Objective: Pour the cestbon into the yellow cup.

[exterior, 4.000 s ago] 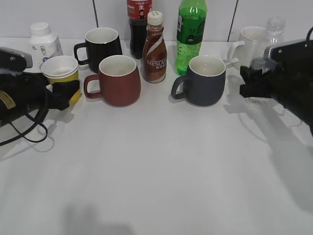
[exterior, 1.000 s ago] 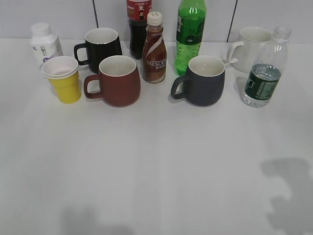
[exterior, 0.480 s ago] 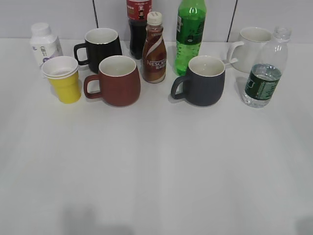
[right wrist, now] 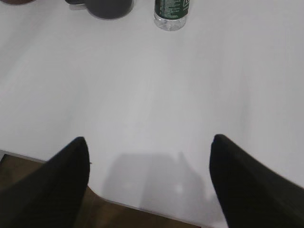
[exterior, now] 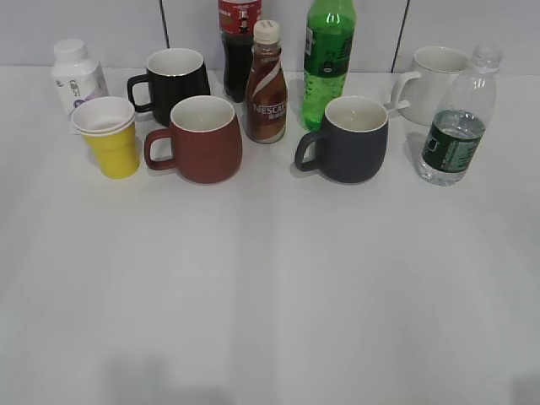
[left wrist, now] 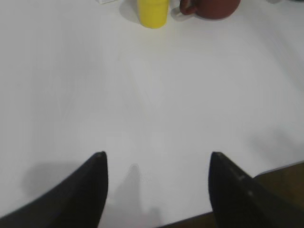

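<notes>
Both arms are hanging back over the near edge of the white table, out of the exterior view and seen only through their own wrist cameras. The left gripper is holding its dark fingers spread wide with nothing between them, and the right gripper is standing likewise agape and empty above the table's front lip. Farther in, a row of vessels is lining the table: the yellow cup is standing upright at the left end, just beside the brown-red mug, while a dark grey mug is sitting right of centre. The cestbon is standing upright at the right end, well apart from the yellow cup, its cap apparently off, though the clear plastic is making that hard to judge. Behind this row, a black mug, a Nescafe bottle, a green soda bottle and a white mug are crowding toward the tiled wall, with a white pill bottle at far left and a dark cola bottle at the back.
</notes>
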You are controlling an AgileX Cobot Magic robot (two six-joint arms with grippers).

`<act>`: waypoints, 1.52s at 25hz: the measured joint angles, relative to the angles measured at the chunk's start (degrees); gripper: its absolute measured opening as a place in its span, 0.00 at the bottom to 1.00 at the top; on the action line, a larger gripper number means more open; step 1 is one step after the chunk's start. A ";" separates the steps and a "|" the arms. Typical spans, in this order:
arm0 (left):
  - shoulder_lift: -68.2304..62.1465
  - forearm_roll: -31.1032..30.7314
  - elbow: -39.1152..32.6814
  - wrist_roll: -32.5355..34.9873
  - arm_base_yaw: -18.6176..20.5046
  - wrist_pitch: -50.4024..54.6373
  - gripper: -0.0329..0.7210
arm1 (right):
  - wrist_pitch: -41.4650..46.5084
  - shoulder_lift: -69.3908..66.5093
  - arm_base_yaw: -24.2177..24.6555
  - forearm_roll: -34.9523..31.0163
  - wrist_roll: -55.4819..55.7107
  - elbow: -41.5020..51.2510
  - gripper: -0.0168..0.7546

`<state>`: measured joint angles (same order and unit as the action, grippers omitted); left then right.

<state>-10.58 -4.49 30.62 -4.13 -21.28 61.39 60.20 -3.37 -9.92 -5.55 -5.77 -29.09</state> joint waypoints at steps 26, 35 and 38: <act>10.93 0.36 0.00 0.00 17.67 -0.45 0.70 | -0.43 2.24 6.76 0.00 0.00 0.00 0.79; 10.93 0.37 0.00 0.00 17.09 -0.46 0.70 | -0.47 3.70 7.01 0.00 0.00 0.00 0.79; 10.93 0.37 0.00 0.00 17.09 -0.46 0.70 | -0.47 3.70 7.01 0.00 0.00 0.00 0.79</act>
<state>0.35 -4.11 30.62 -4.13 -4.19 60.92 59.73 0.33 -2.91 -5.55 -5.77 -29.09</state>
